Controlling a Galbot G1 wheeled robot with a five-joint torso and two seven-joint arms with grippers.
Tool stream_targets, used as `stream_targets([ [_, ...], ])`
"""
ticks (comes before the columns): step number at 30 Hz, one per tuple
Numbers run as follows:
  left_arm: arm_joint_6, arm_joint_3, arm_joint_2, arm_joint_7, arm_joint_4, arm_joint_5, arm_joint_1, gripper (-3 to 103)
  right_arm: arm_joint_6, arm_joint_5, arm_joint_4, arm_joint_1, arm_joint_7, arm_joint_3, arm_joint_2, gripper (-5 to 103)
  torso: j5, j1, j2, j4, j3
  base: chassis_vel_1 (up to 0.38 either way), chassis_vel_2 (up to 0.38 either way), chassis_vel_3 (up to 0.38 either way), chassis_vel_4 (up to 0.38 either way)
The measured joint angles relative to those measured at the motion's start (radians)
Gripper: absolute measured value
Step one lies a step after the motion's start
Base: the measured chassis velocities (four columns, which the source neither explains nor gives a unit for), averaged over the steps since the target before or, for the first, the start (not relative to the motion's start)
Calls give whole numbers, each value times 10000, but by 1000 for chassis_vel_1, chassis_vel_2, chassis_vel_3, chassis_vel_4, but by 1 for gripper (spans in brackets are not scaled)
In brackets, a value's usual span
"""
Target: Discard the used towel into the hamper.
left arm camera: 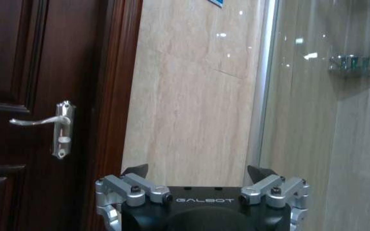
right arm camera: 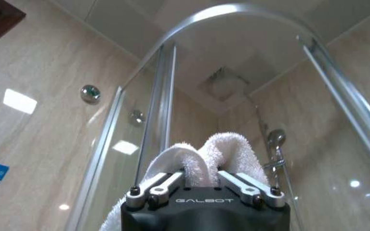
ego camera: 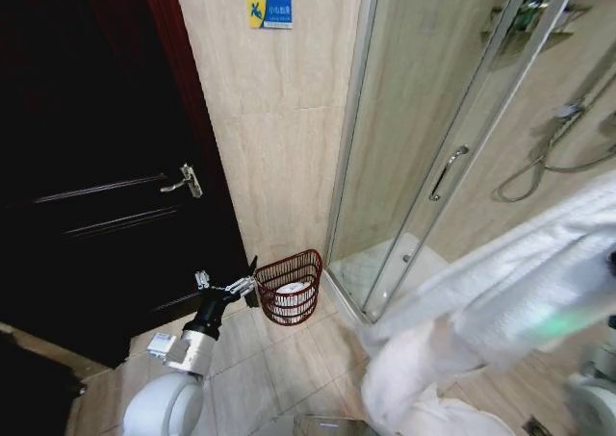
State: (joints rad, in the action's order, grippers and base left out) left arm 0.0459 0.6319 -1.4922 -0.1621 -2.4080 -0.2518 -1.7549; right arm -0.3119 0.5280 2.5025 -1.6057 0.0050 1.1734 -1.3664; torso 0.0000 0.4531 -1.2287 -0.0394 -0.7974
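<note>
The hamper (ego camera: 290,286), a small round red-brown wire basket, stands on the floor in the corner between the tiled wall and the shower enclosure, with something white inside it. My left gripper (ego camera: 251,282) hovers just left of its rim, open and empty; the left wrist view shows its fingers (left arm camera: 135,170) spread wide, facing the wall. The used towel (ego camera: 500,311), large and white, hangs in folds on the right of the head view. In the right wrist view my right gripper (right arm camera: 201,180) is shut on a bunched fold of the towel (right arm camera: 204,151), raised and pointing toward the ceiling.
A dark wooden door (ego camera: 96,166) with a silver lever handle (ego camera: 183,181) stands left of the hamper. The glass shower enclosure (ego camera: 433,118) with its door handle (ego camera: 448,171) rises just right of it. Beige floor tiles (ego camera: 289,369) lie before the hamper.
</note>
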Motion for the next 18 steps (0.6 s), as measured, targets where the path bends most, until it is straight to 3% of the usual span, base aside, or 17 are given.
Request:
stream_targets([
  [9, 0, 0, 0, 0, 0, 0, 0, 100, 192, -207, -14, 30, -42, -676, 63, 7, 0, 0, 0, 0, 0, 0, 0, 0, 0],
  [18, 0, 0, 0, 0, 0, 0, 0, 100, 301, -222, -19, 50, -105, -656, 172, 7, 0, 0, 0, 0, 0, 0, 0, 0, 0],
])
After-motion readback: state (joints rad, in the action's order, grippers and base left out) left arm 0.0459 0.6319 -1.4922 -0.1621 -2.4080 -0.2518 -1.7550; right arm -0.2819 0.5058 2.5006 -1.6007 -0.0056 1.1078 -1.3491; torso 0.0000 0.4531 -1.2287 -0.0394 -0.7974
